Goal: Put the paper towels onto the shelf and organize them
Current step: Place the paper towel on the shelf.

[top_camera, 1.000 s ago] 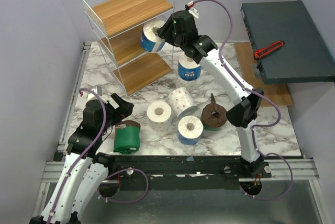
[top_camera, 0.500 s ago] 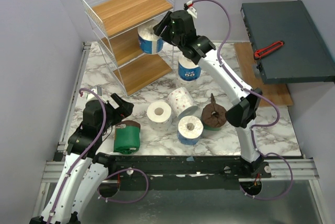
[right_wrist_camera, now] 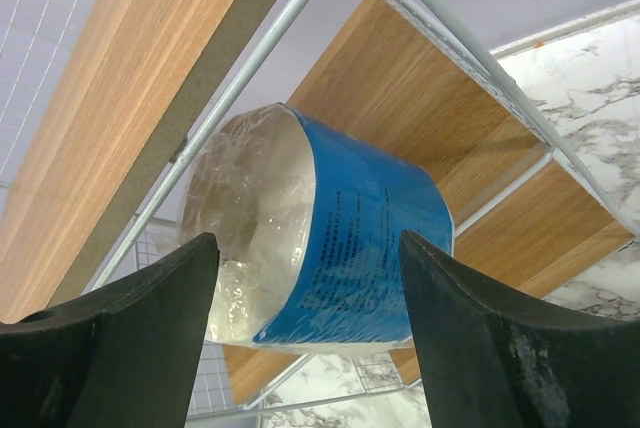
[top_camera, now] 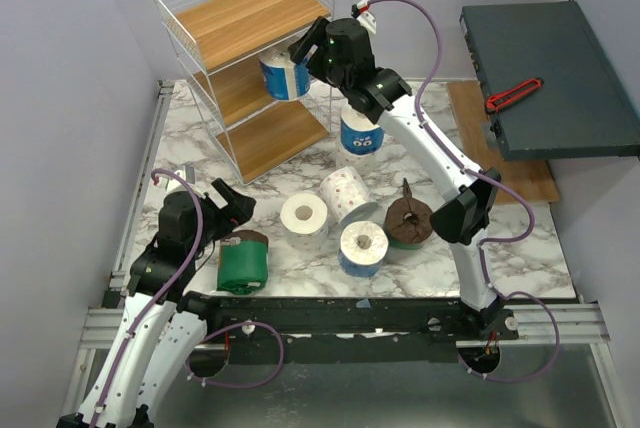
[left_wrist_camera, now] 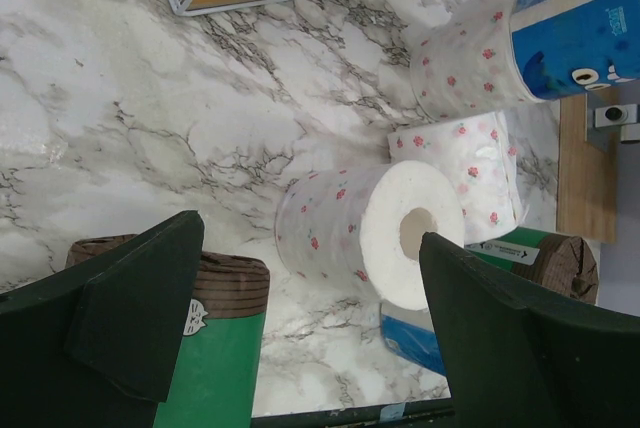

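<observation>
Placement is the step in hand: the right pincer (right_wrist_camera: 305, 248) reaches into the shelf (top_camera: 245, 18) at its middle tier, jaws apart with one finger on either side of a blue-wrapped roll (right_wrist_camera: 350, 238). The roll stands upright at the open edge of the middle board (right_wrist_camera: 400, 98), one clear-wrapped end visible to the wrist camera. From these views the fingers seem to flank the roll rather than press it, though any slight contact is hard to rule out. The roll sits close to the board's lip, so the next move likely calls for a straight pull-back along the line of the fingers, without brushing the roll or the wire uprights. A small nudge deeper might be wise first. Farther out, six more rolls lie on the marble surface (top_camera: 520, 248). A blue one with cartoon eyes (top_camera: 360, 133) stands just beside the shelf's foot, and near the middle are a speckled roll (top_camera: 345, 193), a second speckled roll (top_camera: 304, 215), another blue roll (top_camera: 363, 246) and a brown-ended one (top_camera: 408, 220). A green-wrapped roll (top_camera: 242, 260) lies at the near left, under the left pincer (top_camera: 232, 203), which hangs above it with jaws spread wide and holds nothing. It looks well placed to take either the green roll or the nearest speckled one.
</observation>
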`<state>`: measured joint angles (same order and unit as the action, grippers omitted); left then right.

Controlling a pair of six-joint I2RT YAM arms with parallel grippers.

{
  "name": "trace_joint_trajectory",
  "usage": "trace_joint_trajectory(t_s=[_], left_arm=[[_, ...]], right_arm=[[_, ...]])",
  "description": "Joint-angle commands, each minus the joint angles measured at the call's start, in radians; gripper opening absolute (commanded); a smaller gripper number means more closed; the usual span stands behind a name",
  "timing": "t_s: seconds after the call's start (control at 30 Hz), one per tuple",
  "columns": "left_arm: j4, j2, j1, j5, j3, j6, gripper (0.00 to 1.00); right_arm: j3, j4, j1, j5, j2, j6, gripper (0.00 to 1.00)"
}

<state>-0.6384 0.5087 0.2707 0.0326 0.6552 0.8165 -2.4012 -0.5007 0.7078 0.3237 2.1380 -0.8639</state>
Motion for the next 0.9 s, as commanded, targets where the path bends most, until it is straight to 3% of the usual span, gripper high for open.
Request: trace_joint_trajectory(t_s=[0.0, 0.37, 0.5, 0.6, 0.67, 0.8, 0.87], left_arm=[[-0.016, -0.012, 0.005, -0.021, -0.011, 0.004, 0.94], [-0.017, -0.016, 0.005, -0.018, 0.009, 0.000, 0.94], [-0.020, -0.018, 0.005, -0.007, 0.020, -0.005, 0.94], [-0.009, -0.024, 0.005, 0.005, 0.021, -0.001, 0.94], [0.000, -0.033, 0.004, 0.007, 0.021, 0.007, 0.94], [0.028, -0.058, 0.004, -0.005, 0.007, 0.019, 0.94], [0.037, -0.068, 0.004, -0.010, -0.006, 0.023, 0.94]], right_arm=[[0.026, 0.024, 0.008, -0.005, -0.039, 0.013, 0.77], [0.291, 0.109, 0.010, -0.104, -0.257, 0.148, 0.79], [0.595, 0.379, 0.044, -0.191, -0.373, 0.392, 0.75], [0.780, 0.541, 0.045, -0.279, -0.464, 0.491, 0.75], [0.877, 0.642, 0.046, -0.254, -0.509, 0.513, 0.75], [0.953, 0.749, 0.046, -0.209, -0.516, 0.570, 0.80], [0.956, 0.770, 0.047, -0.201, -0.492, 0.594, 0.90]])
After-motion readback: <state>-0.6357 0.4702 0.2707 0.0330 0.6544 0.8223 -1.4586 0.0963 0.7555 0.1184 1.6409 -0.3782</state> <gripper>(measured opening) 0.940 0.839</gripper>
